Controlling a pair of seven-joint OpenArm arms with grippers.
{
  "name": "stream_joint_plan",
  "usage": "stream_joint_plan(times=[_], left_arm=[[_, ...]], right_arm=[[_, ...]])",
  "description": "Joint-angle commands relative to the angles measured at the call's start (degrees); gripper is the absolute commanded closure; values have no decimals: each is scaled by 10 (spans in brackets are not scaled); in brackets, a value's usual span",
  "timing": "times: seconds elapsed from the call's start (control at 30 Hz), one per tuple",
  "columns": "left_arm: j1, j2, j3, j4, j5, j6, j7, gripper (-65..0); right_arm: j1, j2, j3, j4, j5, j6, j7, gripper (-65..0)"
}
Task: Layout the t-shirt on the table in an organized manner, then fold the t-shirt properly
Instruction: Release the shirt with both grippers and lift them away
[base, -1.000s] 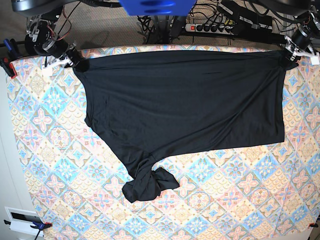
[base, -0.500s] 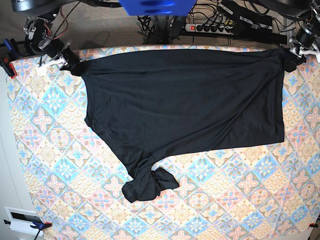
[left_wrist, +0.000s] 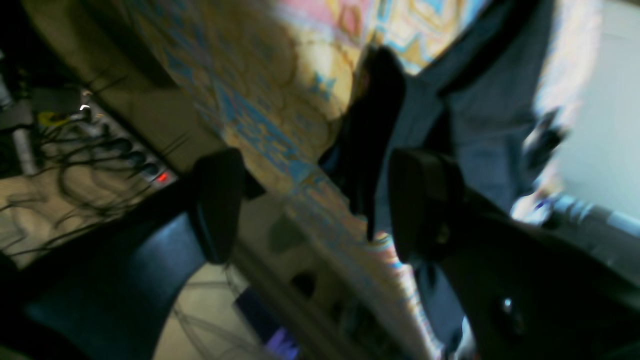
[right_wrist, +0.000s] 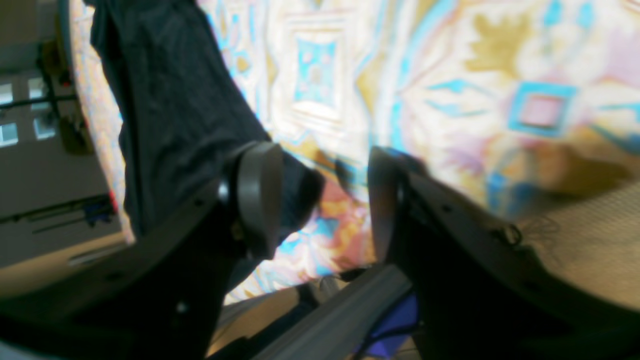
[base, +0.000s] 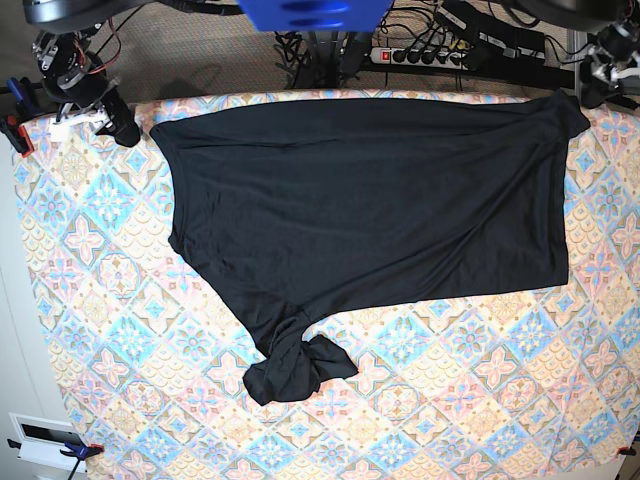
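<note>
Now both our tools have let go; the left tool (left_wrist: 305, 205) and right tool (right_wrist: 320, 200) gape empty. Released, the t-shirt (base: 370, 200) lies spread on the counter (base: 480, 400); one sleeve remains bunched.

T-shirt (base: 370, 200) on table (base: 120, 300) (far edge).

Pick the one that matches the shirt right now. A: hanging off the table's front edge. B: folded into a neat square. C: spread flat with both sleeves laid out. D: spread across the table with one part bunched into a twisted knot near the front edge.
D: the t-shirt lies spread on the table, with a twisted bunch at its lower left.
</note>
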Motion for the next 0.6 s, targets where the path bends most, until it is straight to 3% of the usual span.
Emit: stream_joint_plan(times=[0.0,0.1,0.23,0.37,0.47,0.57], left_arm=[[3,-21,-27,32,-27,-6,1,-437],[3,-20,-81,87,-50,-6,7,-437],[-1,-22,-81,120,-115,-6,4,-437],[-29,-23,-81,160,-152,-6,4,-437],[-62,-21,-81,198,-130,-6,4,-437],[-91,-19,-62,223,-109,-6,4,-437]], right_arm=[[-6,10,10,16,-8,-5,4,-280],[-2,10,17,55,-8,-5,5,-280],[-1,12,39,123,-10,-5,7,-280],[31,58,29,171,-10,-5,5,-280],[101,109,-43,172,-11,-5,4,-280],[192,167,-171,107,-11,-3,5,-280]])
